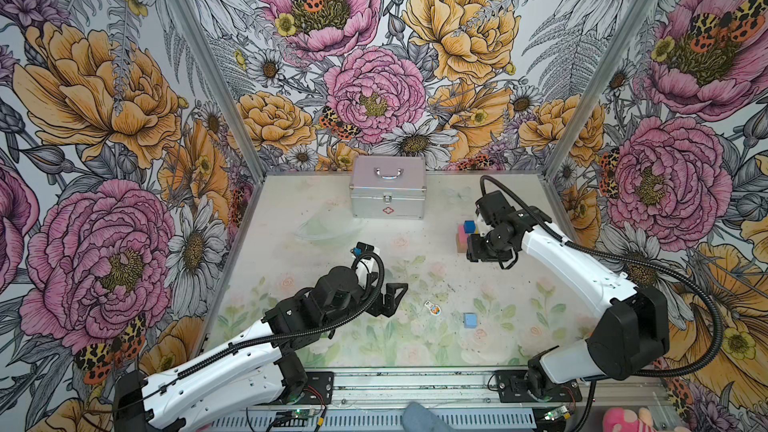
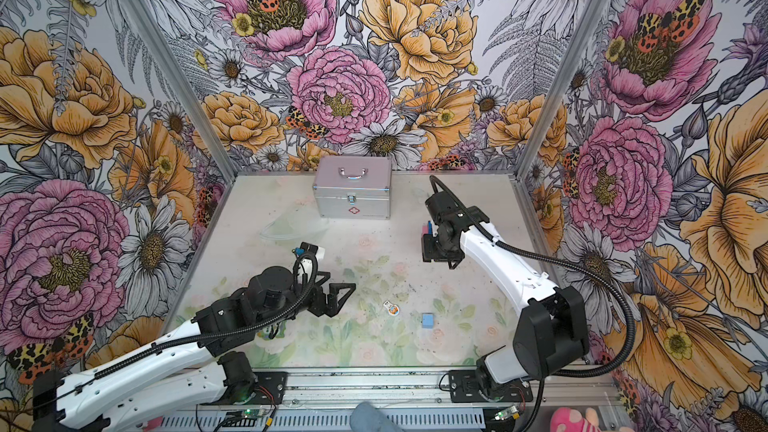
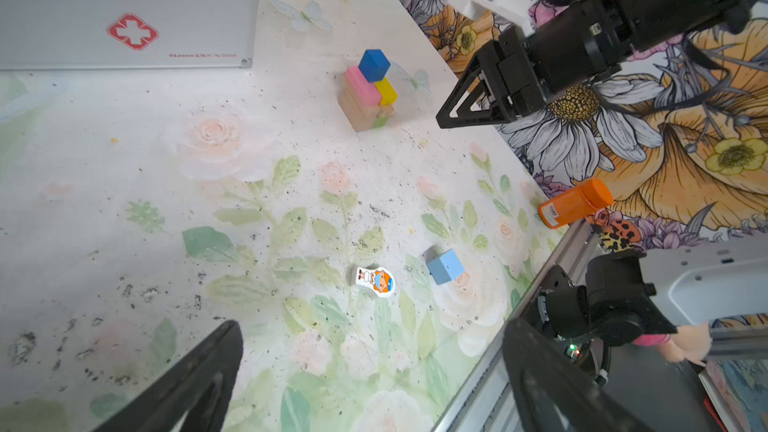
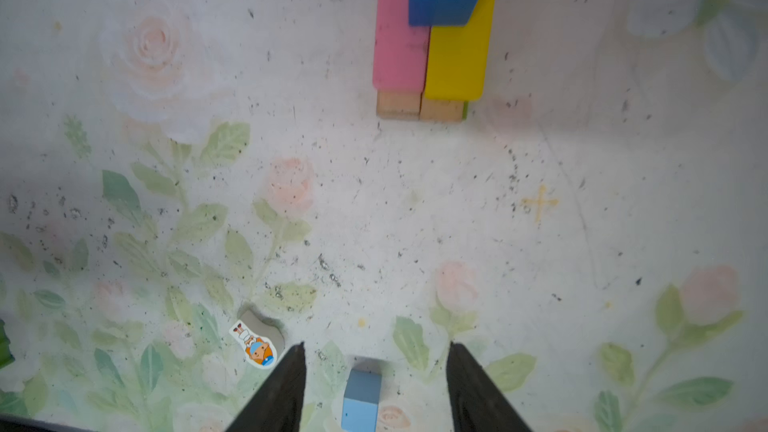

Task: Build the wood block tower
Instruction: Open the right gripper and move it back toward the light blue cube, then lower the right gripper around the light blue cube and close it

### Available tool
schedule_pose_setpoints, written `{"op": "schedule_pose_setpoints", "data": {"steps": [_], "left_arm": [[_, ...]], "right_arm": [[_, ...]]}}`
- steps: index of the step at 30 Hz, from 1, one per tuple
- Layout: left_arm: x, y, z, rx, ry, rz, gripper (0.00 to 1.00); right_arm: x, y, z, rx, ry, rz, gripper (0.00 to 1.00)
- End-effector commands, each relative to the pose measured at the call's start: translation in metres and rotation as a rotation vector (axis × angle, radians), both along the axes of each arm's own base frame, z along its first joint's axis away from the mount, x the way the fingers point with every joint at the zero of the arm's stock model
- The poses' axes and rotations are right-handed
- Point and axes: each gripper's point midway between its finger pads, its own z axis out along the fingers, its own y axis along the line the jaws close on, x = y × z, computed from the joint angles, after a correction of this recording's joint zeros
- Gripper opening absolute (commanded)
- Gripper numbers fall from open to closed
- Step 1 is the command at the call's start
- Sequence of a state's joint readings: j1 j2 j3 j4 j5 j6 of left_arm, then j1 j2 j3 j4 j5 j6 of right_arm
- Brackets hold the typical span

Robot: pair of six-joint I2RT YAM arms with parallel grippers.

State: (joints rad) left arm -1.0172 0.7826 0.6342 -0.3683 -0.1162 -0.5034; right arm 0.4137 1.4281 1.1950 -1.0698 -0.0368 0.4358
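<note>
The tower (image 3: 368, 91) stands at the right rear of the table: tan blocks with a green one at the base, pink and yellow bricks side by side, a dark blue cube (image 1: 469, 226) on top. My right arm hides most of the tower (image 2: 428, 228) in a top view. My right gripper (image 4: 376, 346) hovers open and empty just in front of the tower (image 4: 432, 35). A loose light blue cube (image 1: 470, 320) and a flat cartoon figure piece (image 1: 433, 307) lie near the front. My left gripper (image 3: 374, 326) is wide open and empty, left of the figure (image 3: 375, 281).
A silver metal case (image 1: 388, 193) stands at the back centre. An orange bottle (image 3: 575, 203) lies by the right wall. A clear plastic piece (image 1: 328, 228) lies left of centre. A metal rail (image 1: 415, 384) runs along the front edge.
</note>
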Motion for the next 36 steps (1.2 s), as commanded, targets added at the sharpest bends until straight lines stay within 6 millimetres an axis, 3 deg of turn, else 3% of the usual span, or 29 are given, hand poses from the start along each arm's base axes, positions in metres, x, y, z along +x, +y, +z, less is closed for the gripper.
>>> {"op": "schedule_pose_setpoints", "data": {"steps": [1, 8, 14, 22, 36], "left_arm": [[-0.005, 0.007, -0.006, 0.028, -0.022, 0.06, 0.99], [-0.029, 0.0, -0.011, 0.02, -0.035, 0.038, 0.99], [-0.047, -0.006, -0.017, 0.017, -0.027, 0.009, 0.99], [-0.053, -0.01, -0.024, 0.037, -0.007, 0.011, 0.99], [-0.043, -0.005, -0.015, 0.073, -0.04, 0.052, 0.99]], "right_arm": [[-0.023, 0.001, -0.003, 0.006, -0.017, -0.054, 0.57], [-0.072, -0.003, -0.031, -0.01, 0.011, -0.079, 0.57], [-0.094, 0.011, -0.051, 0.02, 0.016, -0.057, 0.56], [-0.104, 0.017, -0.069, 0.023, 0.025, -0.039, 0.55], [-0.107, 0.019, -0.094, 0.011, 0.064, -0.047, 0.52]]}}
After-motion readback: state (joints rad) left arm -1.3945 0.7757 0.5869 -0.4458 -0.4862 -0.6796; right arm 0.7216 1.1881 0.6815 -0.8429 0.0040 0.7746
